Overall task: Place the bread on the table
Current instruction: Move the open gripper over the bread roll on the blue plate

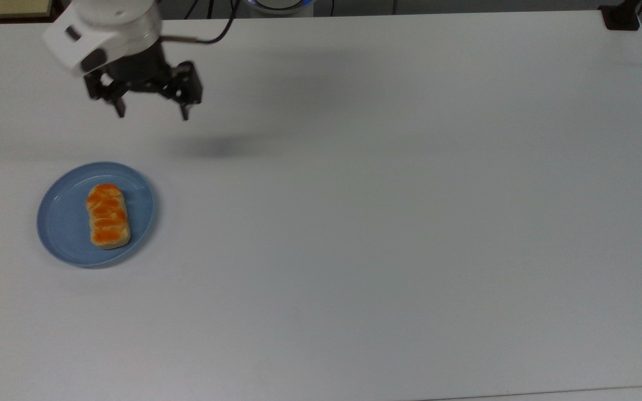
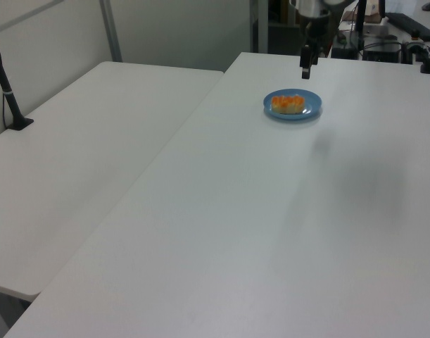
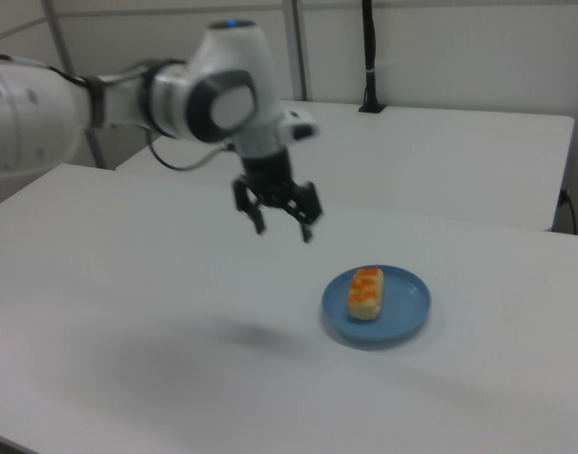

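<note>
The glossy orange-topped oblong bread (image 1: 108, 216) lies on the round blue plate (image 1: 59, 223). My black two-finger gripper (image 1: 151, 113), unclenched, hangs above the white table (image 1: 388, 223) beyond the plate; centre fingers across the loaf's width before descending

Overhead top view; opposite oblique side views, shared table (image 1: 388, 234).

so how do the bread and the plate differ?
The bread is oblong, beige with a glossy orange top; the plate is round and plain blue. The bread is much smaller, about half as long as the plate is wide. The bread lies on the plate; the plate sits on the table. The open gripper touches neither.
</note>
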Controlling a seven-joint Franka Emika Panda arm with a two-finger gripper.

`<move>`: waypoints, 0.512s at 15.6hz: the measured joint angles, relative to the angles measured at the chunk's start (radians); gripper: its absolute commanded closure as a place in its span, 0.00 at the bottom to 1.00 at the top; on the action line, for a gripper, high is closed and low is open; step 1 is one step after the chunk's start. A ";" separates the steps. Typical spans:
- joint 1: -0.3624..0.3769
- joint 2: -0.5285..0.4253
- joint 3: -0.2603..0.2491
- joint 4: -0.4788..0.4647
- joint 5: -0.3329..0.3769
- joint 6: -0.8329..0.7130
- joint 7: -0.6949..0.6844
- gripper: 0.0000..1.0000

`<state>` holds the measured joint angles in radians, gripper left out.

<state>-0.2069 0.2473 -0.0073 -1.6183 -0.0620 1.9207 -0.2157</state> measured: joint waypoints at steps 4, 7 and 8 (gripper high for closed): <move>-0.067 0.141 -0.014 0.073 0.000 0.065 -0.068 0.00; -0.081 0.229 -0.027 0.119 0.000 0.153 -0.098 0.00; -0.084 0.251 -0.029 0.124 0.000 0.188 -0.098 0.00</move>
<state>-0.2909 0.4979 -0.0359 -1.4945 -0.0621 2.1086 -0.3140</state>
